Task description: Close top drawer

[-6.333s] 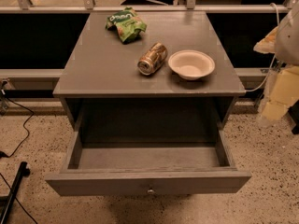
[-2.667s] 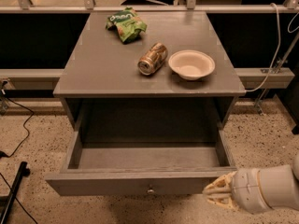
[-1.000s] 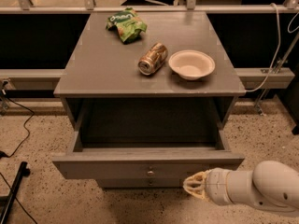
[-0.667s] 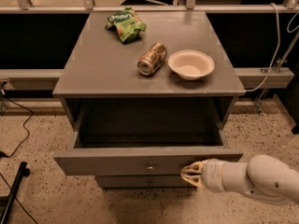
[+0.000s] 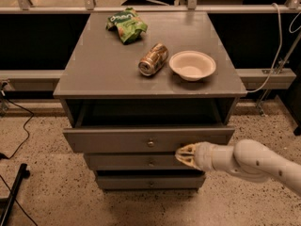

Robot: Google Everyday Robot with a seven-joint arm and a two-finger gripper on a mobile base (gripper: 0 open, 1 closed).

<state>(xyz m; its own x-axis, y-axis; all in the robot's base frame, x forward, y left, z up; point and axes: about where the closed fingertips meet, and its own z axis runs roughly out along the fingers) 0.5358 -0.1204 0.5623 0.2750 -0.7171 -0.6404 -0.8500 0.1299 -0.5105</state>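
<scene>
The top drawer (image 5: 108,139) of the grey cabinet is a wide grey front with a small round silvery knob (image 5: 150,143). It stands about halfway out from the cabinet, with a dark gap above it. My gripper (image 5: 182,155) is cream-coloured and comes in from the right on a white arm (image 5: 254,161). It is shut and empty, and its tip presses against the lower edge of the drawer front, right of the knob.
On the cabinet top (image 5: 99,69) lie a green chip bag (image 5: 126,25), a tipped can (image 5: 153,59) and a white bowl (image 5: 192,65). Two lower drawers (image 5: 136,163) sit below. A cable (image 5: 19,135) and a black leg (image 5: 13,194) are on the floor at left.
The top drawer has slid from wide open to about half open. My gripper has moved forward with the drawer front, pushing it in.
</scene>
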